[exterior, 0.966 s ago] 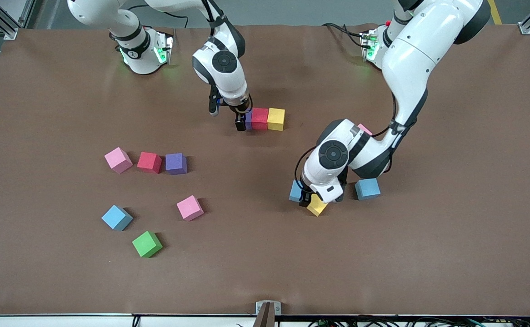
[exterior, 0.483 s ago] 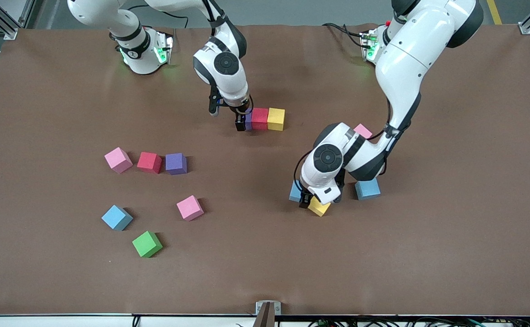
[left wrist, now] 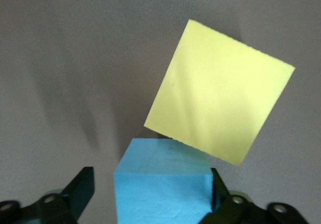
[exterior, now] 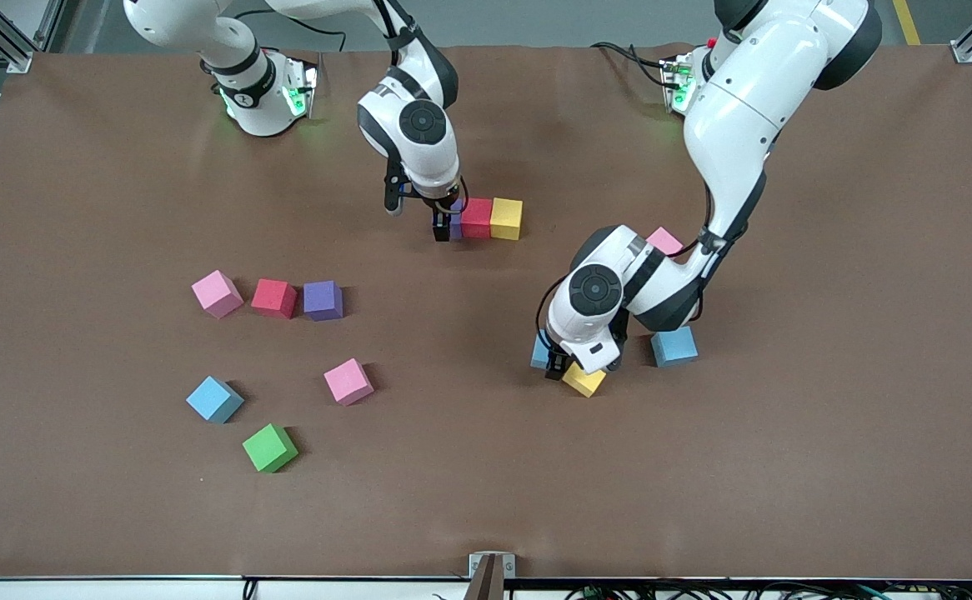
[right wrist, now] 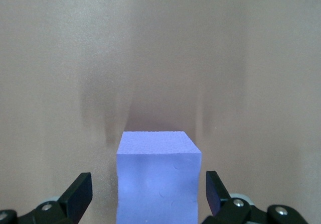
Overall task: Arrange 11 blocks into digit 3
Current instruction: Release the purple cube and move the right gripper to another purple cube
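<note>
A purple block [exterior: 455, 217] ends a row with a red block [exterior: 477, 218] and a yellow block [exterior: 506, 218]. My right gripper [exterior: 444, 227] is down around the purple block [right wrist: 158, 181], open, with a gap on each side of it. My left gripper [exterior: 554, 365] straddles a light blue block [exterior: 540, 353] whose corner touches a tilted yellow block [exterior: 583, 381]. In the left wrist view one finger [left wrist: 216, 186] touches the light blue block [left wrist: 163, 184] and the other stands apart from it. The yellow block [left wrist: 220, 91] lies just past it.
Toward the right arm's end lie a pink block [exterior: 217, 293], a red block [exterior: 274, 297], a purple block [exterior: 323, 300], another pink block [exterior: 348, 381], a light blue block [exterior: 214, 399] and a green cube [exterior: 269, 447]. By the left arm sit a light blue block [exterior: 673, 346] and a half-hidden pink block [exterior: 665, 241].
My left gripper has shifted a little over the light blue block and its jaws are still wide open. The right gripper has stayed at the purple block.
</note>
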`<state>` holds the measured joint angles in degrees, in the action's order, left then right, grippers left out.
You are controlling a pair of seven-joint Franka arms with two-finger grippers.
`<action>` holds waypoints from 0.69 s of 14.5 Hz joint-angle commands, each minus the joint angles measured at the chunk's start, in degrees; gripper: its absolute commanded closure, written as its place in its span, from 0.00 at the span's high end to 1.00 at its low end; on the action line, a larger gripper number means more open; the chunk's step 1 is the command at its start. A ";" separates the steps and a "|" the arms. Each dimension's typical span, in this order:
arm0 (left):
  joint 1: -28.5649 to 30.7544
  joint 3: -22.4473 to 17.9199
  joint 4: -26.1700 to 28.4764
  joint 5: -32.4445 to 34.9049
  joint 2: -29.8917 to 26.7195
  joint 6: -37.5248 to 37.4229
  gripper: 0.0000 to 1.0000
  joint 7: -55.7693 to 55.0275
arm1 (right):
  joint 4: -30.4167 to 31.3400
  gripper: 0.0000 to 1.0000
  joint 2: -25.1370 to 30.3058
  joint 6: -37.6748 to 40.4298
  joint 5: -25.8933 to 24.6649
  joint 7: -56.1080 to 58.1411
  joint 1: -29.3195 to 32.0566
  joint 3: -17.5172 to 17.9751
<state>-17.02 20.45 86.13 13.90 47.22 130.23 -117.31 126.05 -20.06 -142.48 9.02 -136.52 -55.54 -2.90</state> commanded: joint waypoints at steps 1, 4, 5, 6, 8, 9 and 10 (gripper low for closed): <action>-0.73 -0.68 -1.67 0.08 0.77 -0.94 0.62 -0.38 | -0.54 1.00 0.63 2.02 0.65 1.25 1.04 0.26; -0.99 -0.68 -1.58 0.60 0.59 -0.94 0.35 -0.55 | -2.03 1.00 0.63 5.35 0.65 2.57 2.01 0.26; -1.17 -0.68 -1.58 0.78 0.33 -0.94 0.30 -0.56 | -2.47 1.00 0.72 5.89 0.65 2.83 2.10 0.26; -1.17 -0.68 -1.58 0.87 0.07 -1.03 0.29 -0.64 | -2.47 1.00 0.90 6.59 0.65 3.01 2.28 0.26; -0.82 -0.68 -1.50 0.96 -0.81 -1.47 0.29 -0.64 | -2.91 1.00 1.77 9.04 0.65 5.63 3.15 0.26; -0.56 -0.68 -1.23 0.96 -1.34 -1.56 0.29 -0.64 | -3.52 1.00 2.56 10.88 0.65 7.65 3.85 0.17; -0.21 -0.68 -0.88 1.04 -2.56 -1.99 0.29 -0.64 | -3.70 1.00 3.00 12.38 0.65 10.02 4.99 0.17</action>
<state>-17.39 20.20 85.10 14.06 47.02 130.20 -117.30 122.29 -19.49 -133.38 9.02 -130.98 -52.89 -3.09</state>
